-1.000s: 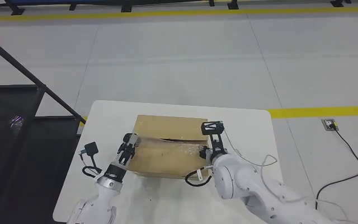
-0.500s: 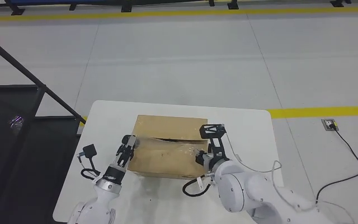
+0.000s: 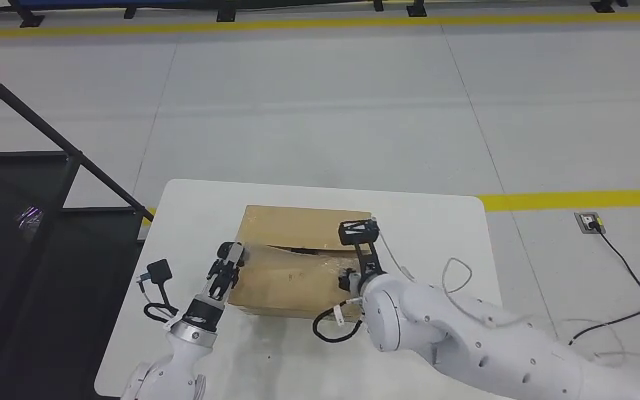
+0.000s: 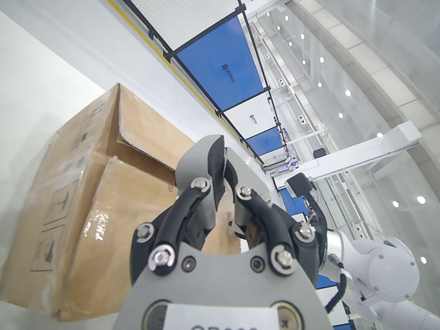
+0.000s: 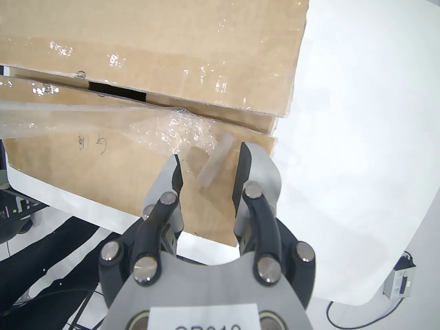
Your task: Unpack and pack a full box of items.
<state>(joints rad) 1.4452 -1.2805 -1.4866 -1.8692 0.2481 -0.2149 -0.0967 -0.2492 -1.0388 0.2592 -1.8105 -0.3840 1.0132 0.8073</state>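
Note:
A taped cardboard box [image 3: 300, 262] stands in the middle of the white table [image 3: 440, 225]. Its top flaps [image 5: 154, 35] lie closed with a narrow dark gap [image 5: 117, 92] between them, and crumpled clear tape [image 5: 103, 118] runs along the seam. My right gripper [image 5: 209, 166] hangs open over the near flap by the box's right end, with a loose strip of tape [image 5: 216, 161] lying between its fingers. In the top view the right gripper [image 3: 350, 278] is over the box's right part. My left gripper [image 4: 223, 169] is shut on the end of the clear tape, beside the box's left end [image 3: 228, 262].
My left arm's wrist camera with its cable [image 3: 160, 270] sticks out over the table left of the box. A dark frame [image 3: 60, 160] stands off the table's left side. The table's right part is bare. A socket block [image 3: 588, 222] lies on the floor at the right.
The right arm has shifted leftward over the box's near flap. The left gripper has hardly moved.

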